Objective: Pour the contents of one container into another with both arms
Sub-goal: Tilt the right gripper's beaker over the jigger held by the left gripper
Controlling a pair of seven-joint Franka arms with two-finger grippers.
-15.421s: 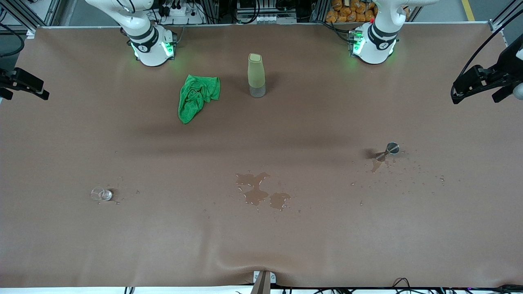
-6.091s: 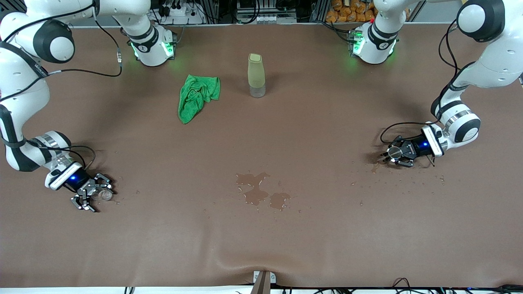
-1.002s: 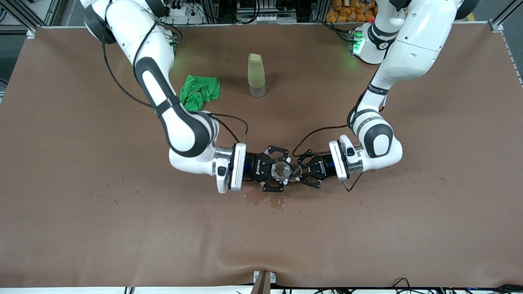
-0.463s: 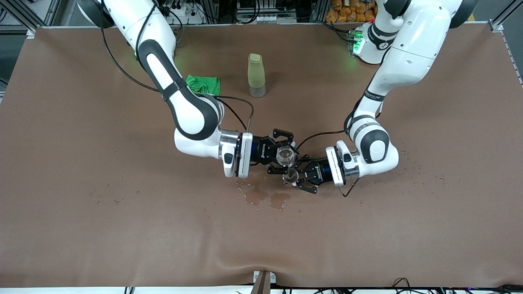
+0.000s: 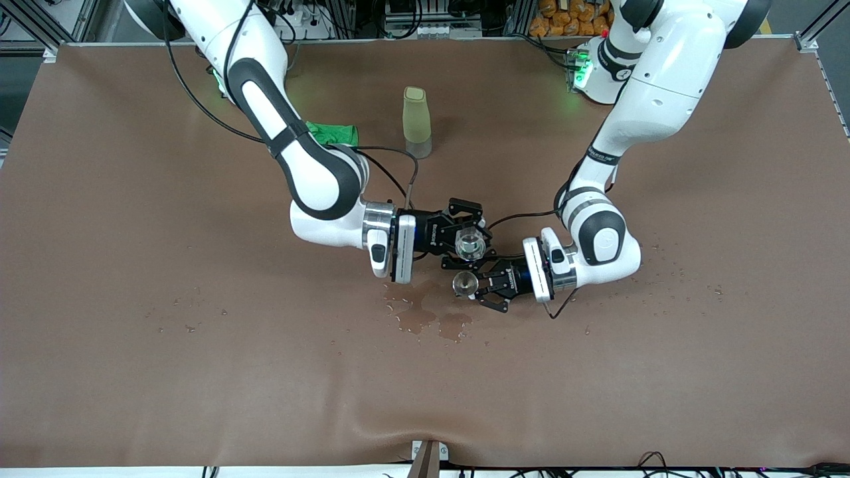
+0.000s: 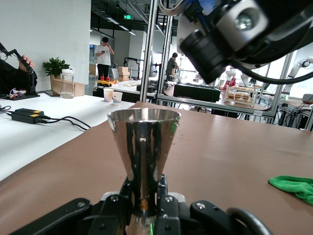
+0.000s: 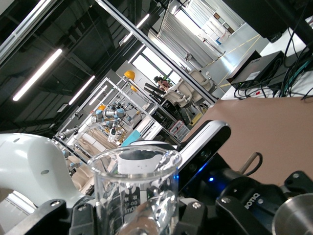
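Observation:
My right gripper (image 5: 469, 241) is shut on the small clear glass cup (image 5: 470, 243), held up over the middle of the table. The cup (image 7: 137, 191) fills the foreground of the right wrist view, between the black fingers (image 7: 46, 218). My left gripper (image 5: 475, 284) is shut on the narrow stem of the shiny silver metal cup (image 5: 465, 283), which hangs upright just beside and below the glass. In the left wrist view the metal cup (image 6: 143, 147) stands upright out of the left gripper (image 6: 145, 198), mouth up. Its rim (image 7: 296, 215) also shows in the right wrist view.
A wet puddle (image 5: 425, 317) lies on the brown table cover (image 5: 133, 372) just under the two cups, with droplets scattered toward both ends. A tall olive-green bottle (image 5: 417, 123) stands near the robots' bases. A green cloth (image 5: 335, 133) lies beside it, partly hidden by the right arm.
The grippers no longer face each other in line: the right one has lifted the glass cup up beside the left one, and the metal cup has shifted slightly toward the right arm's end.

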